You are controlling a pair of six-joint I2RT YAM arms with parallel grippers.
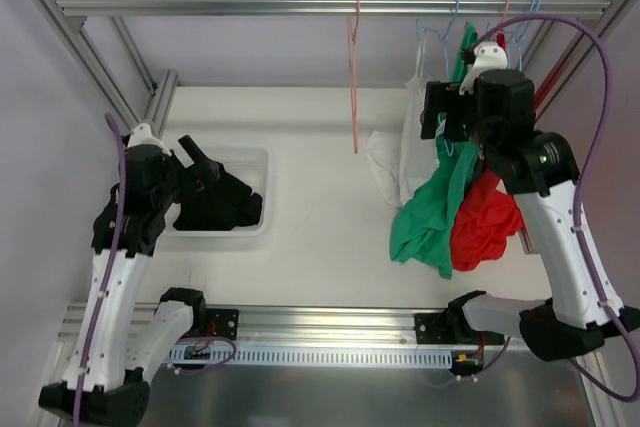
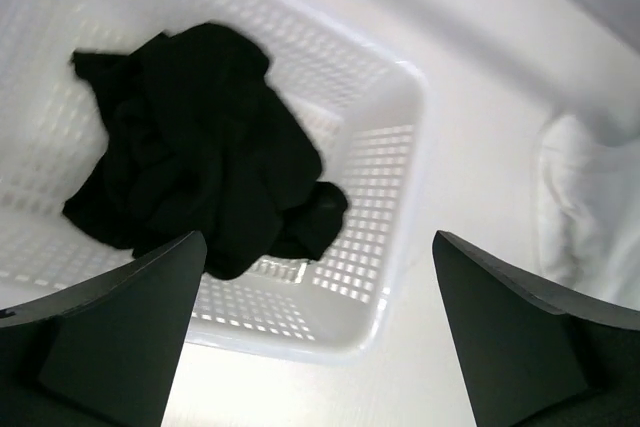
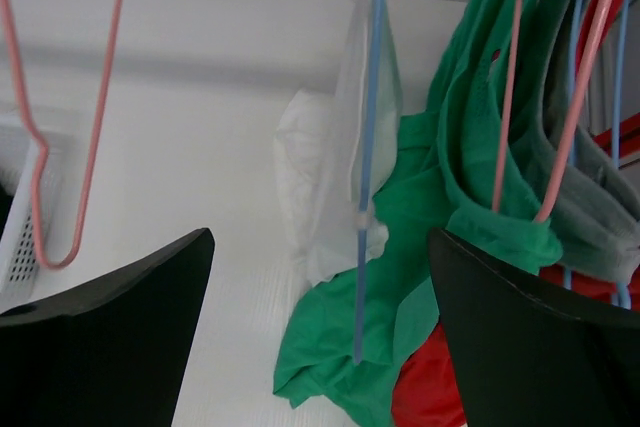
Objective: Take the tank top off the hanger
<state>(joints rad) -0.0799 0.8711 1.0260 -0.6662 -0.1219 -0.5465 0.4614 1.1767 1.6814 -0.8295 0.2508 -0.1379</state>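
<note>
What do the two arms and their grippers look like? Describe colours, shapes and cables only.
Both arms have white link shells with black joint housings and black bases. The left arm and right arm each carry a purple cable looping along them. The left gripper and right gripper each have two wide, matte black, wedge-shaped fingers. No markings are legible.

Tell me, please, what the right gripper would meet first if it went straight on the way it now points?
Most likely the blue hanger with the white tank top, centred between the open right gripper fingers; depth is hard to judge.
</note>
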